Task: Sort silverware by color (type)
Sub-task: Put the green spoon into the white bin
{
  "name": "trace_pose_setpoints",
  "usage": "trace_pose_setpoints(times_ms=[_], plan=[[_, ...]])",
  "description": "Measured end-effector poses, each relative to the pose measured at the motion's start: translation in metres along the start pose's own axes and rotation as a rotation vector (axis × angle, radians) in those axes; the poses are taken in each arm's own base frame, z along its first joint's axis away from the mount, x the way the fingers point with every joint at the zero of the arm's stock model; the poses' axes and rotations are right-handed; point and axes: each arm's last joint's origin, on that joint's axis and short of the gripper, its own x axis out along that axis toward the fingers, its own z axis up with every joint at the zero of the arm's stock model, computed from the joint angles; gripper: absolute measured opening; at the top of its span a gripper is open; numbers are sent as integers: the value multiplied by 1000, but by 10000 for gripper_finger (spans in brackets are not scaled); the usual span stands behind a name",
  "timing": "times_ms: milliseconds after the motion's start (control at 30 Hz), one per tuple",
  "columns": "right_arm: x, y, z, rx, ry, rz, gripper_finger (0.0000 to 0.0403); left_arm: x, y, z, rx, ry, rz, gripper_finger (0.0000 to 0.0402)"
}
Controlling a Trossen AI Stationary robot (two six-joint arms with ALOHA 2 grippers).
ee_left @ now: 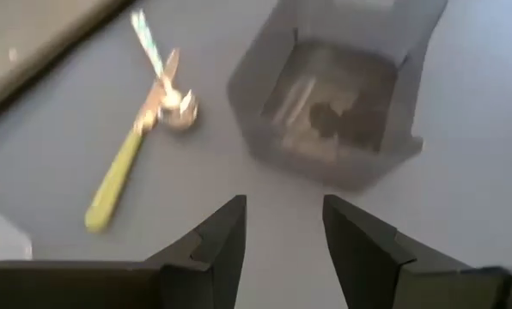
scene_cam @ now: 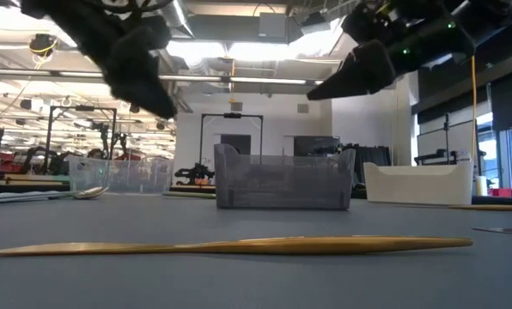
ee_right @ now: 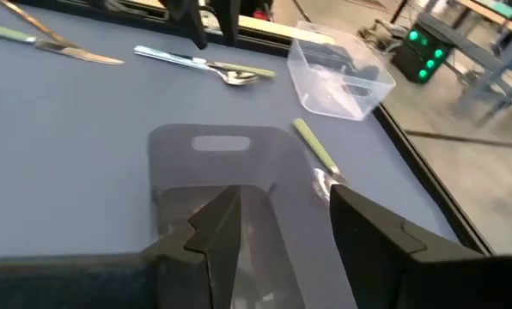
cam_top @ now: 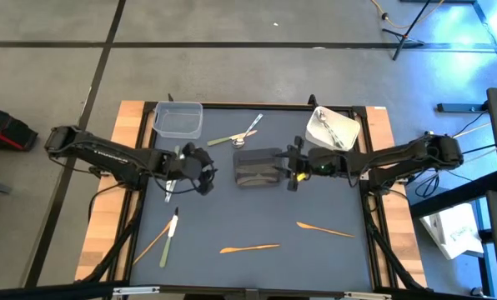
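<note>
hovering both grippers beside the dark grey bin [cam_top: 258, 167] at mid-table.
i see the left gripper [ee_left: 283, 236] parted and empty, the right gripper [ee_right: 277, 225] parted and empty; orange utensils [cam_top: 249, 247] lie near the front edge.

I see two slim orange utensils [cam_top: 249, 247] lying flat, well apart, near the desk's front edge, with a third orange one [cam_top: 153, 243] and a green-handled knife [cam_top: 168, 239] crossing at front left. A silver spoon [cam_top: 245, 133] and a green-handled utensil [cam_top: 222, 139] lie touching at the back. More silverware [cam_top: 257, 171] rests inside the white container.
</note>
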Motion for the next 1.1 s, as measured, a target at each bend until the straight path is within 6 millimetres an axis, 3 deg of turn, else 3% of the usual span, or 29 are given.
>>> trace_pose_setpoints(times_ms=[400,1100], plan=[[-1,6,1,-71,-11,25,168,-9,14,-33,-269,281,188,151],[-1,6,-1,-49,16,32,168,-1,11,-43,-293,437,191,151]])
